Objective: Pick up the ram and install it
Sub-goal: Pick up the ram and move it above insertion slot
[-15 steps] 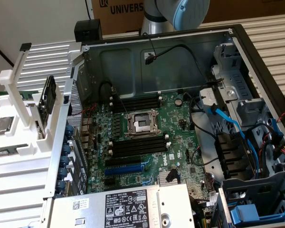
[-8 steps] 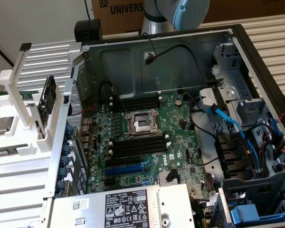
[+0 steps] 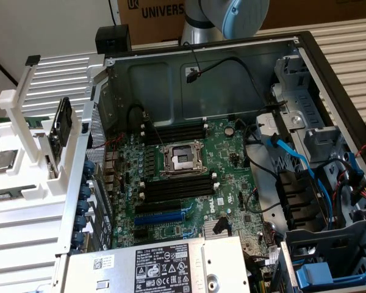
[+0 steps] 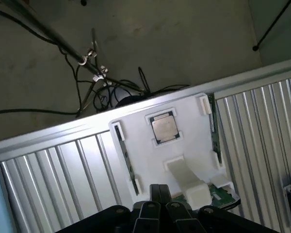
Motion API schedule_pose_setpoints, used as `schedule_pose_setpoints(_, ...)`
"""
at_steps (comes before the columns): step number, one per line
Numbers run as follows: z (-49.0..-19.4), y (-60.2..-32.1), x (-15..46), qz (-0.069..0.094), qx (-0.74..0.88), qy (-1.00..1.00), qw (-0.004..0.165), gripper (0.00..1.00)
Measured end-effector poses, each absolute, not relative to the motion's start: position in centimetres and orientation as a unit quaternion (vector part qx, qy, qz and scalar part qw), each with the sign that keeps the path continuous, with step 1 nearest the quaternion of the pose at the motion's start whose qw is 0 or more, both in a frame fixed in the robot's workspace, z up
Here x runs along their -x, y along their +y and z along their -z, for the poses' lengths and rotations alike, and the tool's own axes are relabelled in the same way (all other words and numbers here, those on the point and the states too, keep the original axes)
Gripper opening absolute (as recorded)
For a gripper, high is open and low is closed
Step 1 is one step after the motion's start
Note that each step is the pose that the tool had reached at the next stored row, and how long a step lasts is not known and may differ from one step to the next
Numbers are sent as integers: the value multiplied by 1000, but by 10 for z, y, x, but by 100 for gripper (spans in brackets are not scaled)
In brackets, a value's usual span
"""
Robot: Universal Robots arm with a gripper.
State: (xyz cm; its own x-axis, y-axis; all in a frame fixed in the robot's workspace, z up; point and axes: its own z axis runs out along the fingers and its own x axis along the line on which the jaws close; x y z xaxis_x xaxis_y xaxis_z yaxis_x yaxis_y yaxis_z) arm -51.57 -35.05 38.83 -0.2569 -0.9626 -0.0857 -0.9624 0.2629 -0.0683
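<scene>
The pickup was judged barely begun: the claw [image 4: 158,190], closed together and empty, was held over the white holder [image 4: 136,128]; opening would be needed to grasp the ram [image 4: 214,136].

Silver-grey arm tube [image 3: 197,25], pale blue joint cap [image 3: 243,14], black angular gripper [image 4: 159,192]

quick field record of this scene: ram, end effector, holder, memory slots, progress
ram: long thin green circuit-board stick, on edge in the white plastic holder, beside the square silver processor chip
end effector: black end effector, shut, holding nothing, above the holder
memory slots: long black memory slots on the green motherboard, look empty
case: open grey metal computer case
progress: ram not yet picked up
</scene>
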Motion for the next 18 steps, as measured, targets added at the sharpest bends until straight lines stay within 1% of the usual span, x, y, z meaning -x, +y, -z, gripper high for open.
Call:
schedule_pose_setpoints(7, -386, -351, 516, -4, 664, 746, 54, 10)
schedule_pose_setpoints(15, -378, -351, 515, -15, 704, 709, 44, 10)
schedule_pose_setpoints(18, -378, -351, 515, -16, 705, 708, 43, 10)
